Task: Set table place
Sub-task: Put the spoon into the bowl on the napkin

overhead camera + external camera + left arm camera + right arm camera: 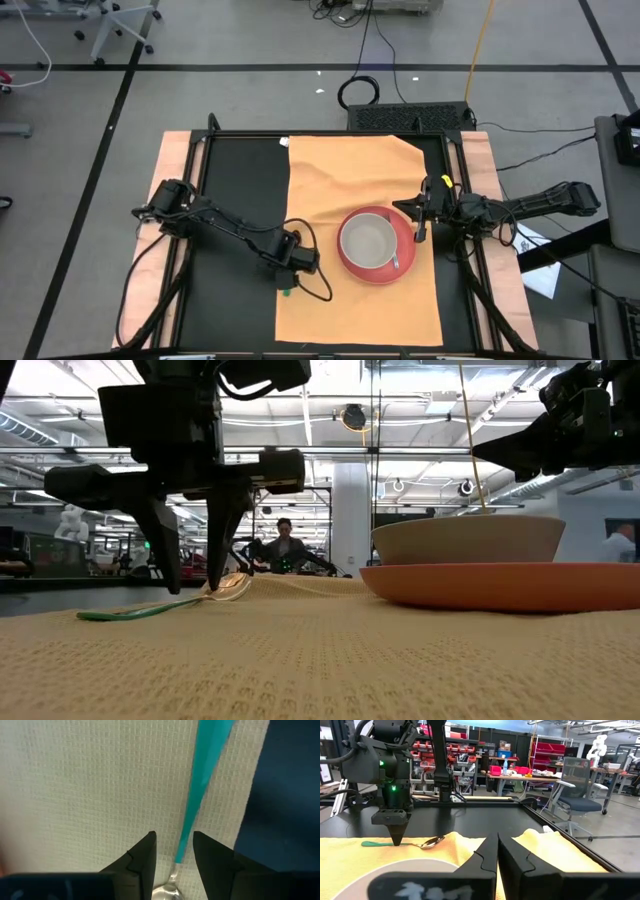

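Orange-tan waffle-weave mat (345,180); red plate (405,262); cream bowl (367,240); green-handled spoon (150,608).

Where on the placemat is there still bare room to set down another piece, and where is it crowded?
Free: the placemat's far half, beyond the red plate, and its near strip below the plate. Crowded: the mat's left edge, where the open left gripper straddles the green-handled spoon, and beside the plate's right rim, where the shut right gripper hovers.
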`<state>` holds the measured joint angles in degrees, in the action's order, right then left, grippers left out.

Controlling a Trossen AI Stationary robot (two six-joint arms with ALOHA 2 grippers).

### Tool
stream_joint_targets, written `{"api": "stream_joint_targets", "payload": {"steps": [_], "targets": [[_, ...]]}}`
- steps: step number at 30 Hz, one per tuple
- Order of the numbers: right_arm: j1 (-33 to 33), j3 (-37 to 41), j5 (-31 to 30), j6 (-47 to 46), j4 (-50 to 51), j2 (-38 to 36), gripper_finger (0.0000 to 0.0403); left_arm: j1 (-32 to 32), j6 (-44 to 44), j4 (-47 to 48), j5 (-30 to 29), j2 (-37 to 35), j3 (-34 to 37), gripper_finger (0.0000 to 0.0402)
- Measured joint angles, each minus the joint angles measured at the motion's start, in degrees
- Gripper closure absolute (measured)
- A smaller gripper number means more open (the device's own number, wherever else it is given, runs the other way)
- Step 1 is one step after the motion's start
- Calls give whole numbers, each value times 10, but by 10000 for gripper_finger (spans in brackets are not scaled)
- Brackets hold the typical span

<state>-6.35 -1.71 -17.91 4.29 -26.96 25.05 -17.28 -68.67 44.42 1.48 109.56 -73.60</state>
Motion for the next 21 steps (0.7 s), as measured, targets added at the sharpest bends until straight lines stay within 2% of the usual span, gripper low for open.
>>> {"api": "stream_joint_targets", "payload": {"steps": [21], "targets": [[0, 0, 0, -2, -5, 0, 403, 13, 30, -12, 28, 4, 0, 268]]}}
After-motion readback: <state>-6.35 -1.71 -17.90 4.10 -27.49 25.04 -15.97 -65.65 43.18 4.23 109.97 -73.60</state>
